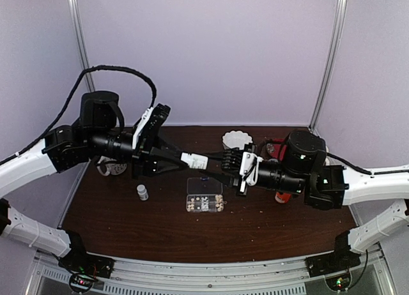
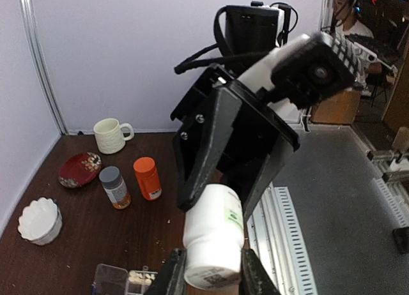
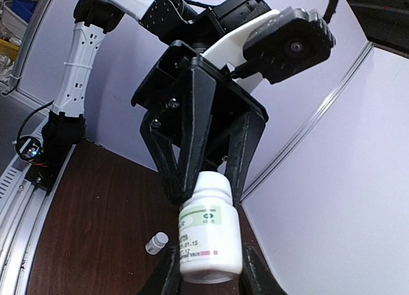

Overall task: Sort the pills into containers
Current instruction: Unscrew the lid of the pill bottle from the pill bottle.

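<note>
A white pill bottle (image 1: 195,159) with a green-marked label hangs level in the air between both arms, above the table. My left gripper (image 2: 211,272) is shut on its cap end. My right gripper (image 3: 208,271) is shut on its body (image 3: 208,237). Seen from above, the two grippers face each other, left (image 1: 182,158) and right (image 1: 229,162). Below them the clear organizer box (image 1: 204,202) lies flat, with pale pills (image 1: 206,205) in some compartments. The left wrist view shows its corner (image 2: 112,279) and pills (image 2: 142,278).
A tiny white bottle (image 1: 142,192) stands left of the box. An orange bottle (image 2: 147,178), a grey-capped bottle (image 2: 115,187), a cream mug (image 2: 112,135), a red dish (image 2: 80,169) and a white fluted bowl (image 2: 39,221) sit at the table's right and back.
</note>
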### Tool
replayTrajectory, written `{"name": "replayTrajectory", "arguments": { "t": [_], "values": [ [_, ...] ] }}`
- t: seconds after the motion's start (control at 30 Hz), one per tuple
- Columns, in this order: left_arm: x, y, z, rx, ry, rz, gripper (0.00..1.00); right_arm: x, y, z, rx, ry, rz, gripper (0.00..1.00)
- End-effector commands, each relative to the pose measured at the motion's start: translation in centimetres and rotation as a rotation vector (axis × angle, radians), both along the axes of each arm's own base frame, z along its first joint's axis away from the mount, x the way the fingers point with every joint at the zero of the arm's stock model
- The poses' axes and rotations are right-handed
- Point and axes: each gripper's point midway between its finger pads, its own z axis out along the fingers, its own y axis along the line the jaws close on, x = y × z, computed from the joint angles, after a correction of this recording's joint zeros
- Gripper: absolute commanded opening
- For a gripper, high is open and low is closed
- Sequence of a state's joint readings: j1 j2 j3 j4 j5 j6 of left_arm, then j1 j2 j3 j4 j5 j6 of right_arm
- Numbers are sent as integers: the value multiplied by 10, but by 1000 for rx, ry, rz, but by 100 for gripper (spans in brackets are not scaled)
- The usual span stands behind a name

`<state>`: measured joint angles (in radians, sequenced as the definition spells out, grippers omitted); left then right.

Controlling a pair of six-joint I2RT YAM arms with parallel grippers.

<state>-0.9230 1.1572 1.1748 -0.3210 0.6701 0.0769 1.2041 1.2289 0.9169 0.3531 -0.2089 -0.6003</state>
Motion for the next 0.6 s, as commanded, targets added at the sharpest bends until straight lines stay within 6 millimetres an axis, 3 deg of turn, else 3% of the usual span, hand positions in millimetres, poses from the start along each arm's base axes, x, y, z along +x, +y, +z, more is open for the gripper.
{"name": "replayTrajectory", "arguments": {
  "t": [0.0,0.33,0.43,0.57],
  "values": [
    [-13,2,23,-12,281,-6,10,14,-11,8,-17,-217,-143,0],
    [-21,-5,48,25,821,18,5,17,-7,4,-42,-481,-285,0],
    [-19,-3,51,28,887,53,1,14,-3,-1,-73,-522,-292,0],
    [-20,4,53,42,924,90,11,9,-4,-2,-76,-522,-282,0]
  ]
}}
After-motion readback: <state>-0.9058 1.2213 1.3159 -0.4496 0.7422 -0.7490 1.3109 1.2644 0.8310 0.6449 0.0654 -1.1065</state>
